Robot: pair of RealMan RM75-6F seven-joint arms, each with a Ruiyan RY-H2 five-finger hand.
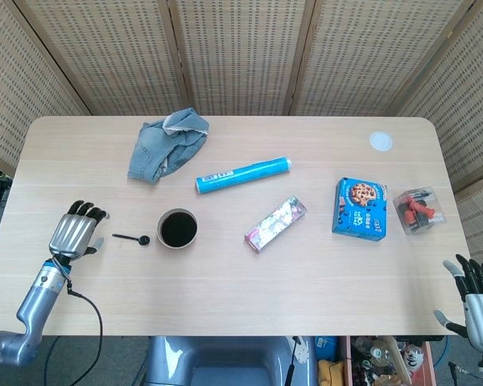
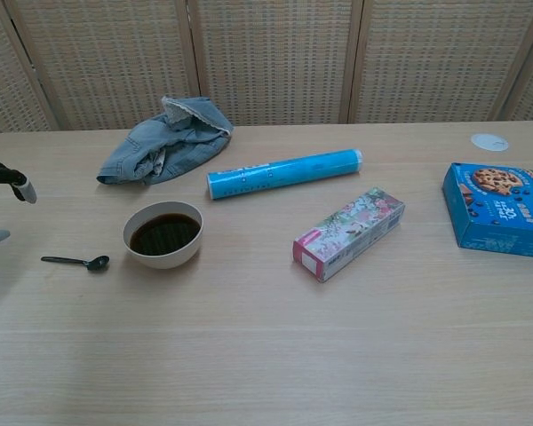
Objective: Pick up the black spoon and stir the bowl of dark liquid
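The left hand (image 1: pixel 76 235) hovers over the left end of the surface (image 1: pixel 225 297) with its fingers spread and nothing in them. Just to its right, apart from the fingertips, the black spoon (image 1: pixel 132 238) lies flat, handle toward the hand and its small scoop pointing at the bowl of dark liquid (image 1: pixel 178 228), which stands immediately beyond the spoon's tip. Judging by this, the task looks done: the spoon has been used and laid back down, and the hand has let go of it; only drawing the hand back remains. Further right, well away from the left hand, lie a crumpled denim cloth (image 1: pixel 167 143), a blue roll (image 1: pixel 244 174), a floral box (image 1: pixel 275 223) and a blue cookie box (image 1: pixel 361 209). At the far right, off the surface's edge, the right hand (image 1: pixel 476 302) rests open, fingers apart, holding nothing.
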